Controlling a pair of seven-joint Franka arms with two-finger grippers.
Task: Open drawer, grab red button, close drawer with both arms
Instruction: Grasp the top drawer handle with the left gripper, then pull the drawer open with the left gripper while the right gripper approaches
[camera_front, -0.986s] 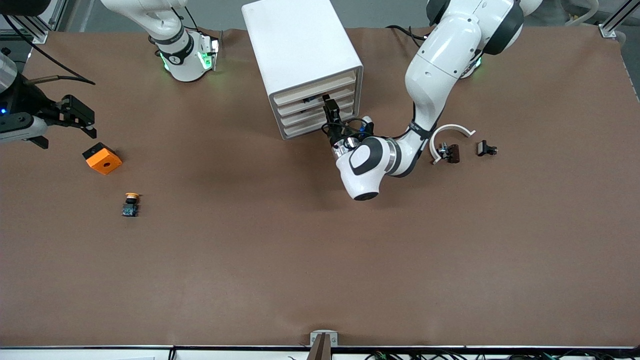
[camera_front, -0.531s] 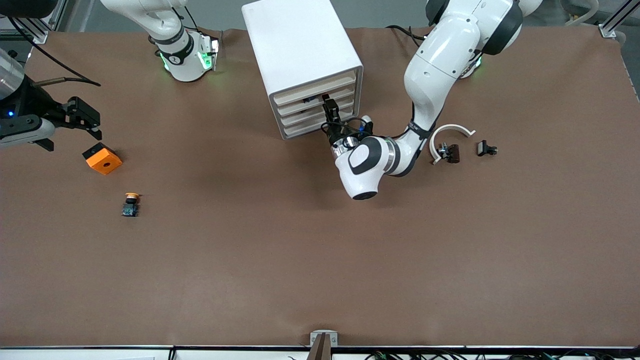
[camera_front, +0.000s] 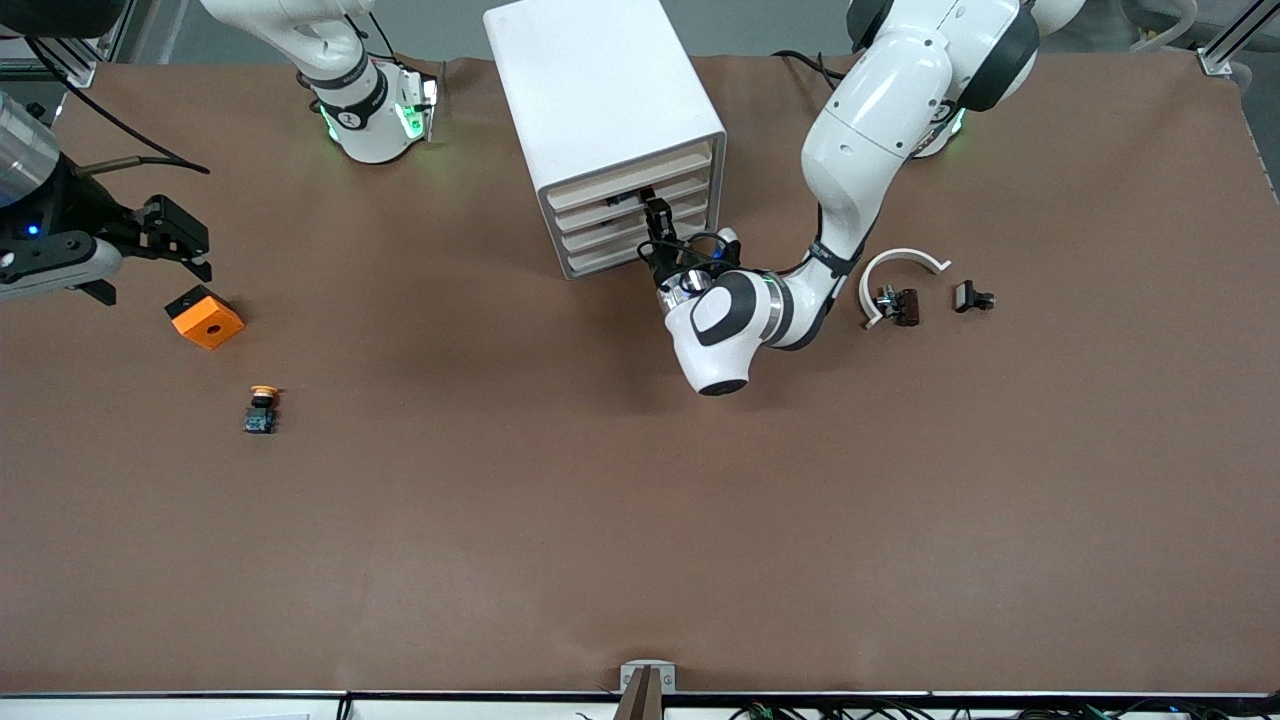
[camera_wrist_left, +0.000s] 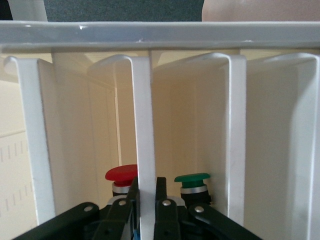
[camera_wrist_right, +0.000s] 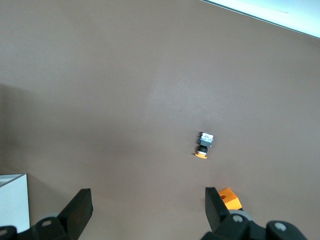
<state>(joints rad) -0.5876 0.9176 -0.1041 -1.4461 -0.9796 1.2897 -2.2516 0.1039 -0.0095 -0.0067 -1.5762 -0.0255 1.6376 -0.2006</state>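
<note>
The white cabinet stands at the robots' edge of the table, its four drawers facing the front camera. My left gripper is at the second drawer from the top. In the left wrist view the gripper is shut on that drawer's thin white front edge. The button's red cap shows in the gap on one side of the held edge. My right gripper hangs open and empty over the table at the right arm's end, just above the orange block. It also shows open in the right wrist view.
A green-capped switch sits in the gap on the held edge's other side. A yellow-orange-capped switch lies nearer the camera than the orange block. A white curved piece and two small dark parts lie at the left arm's end.
My right gripper has drifted a little toward the cabinet, still open. My left arm's wrist and elbow have shifted slightly toward the right arm's end, the gripper still on the drawer front.
</note>
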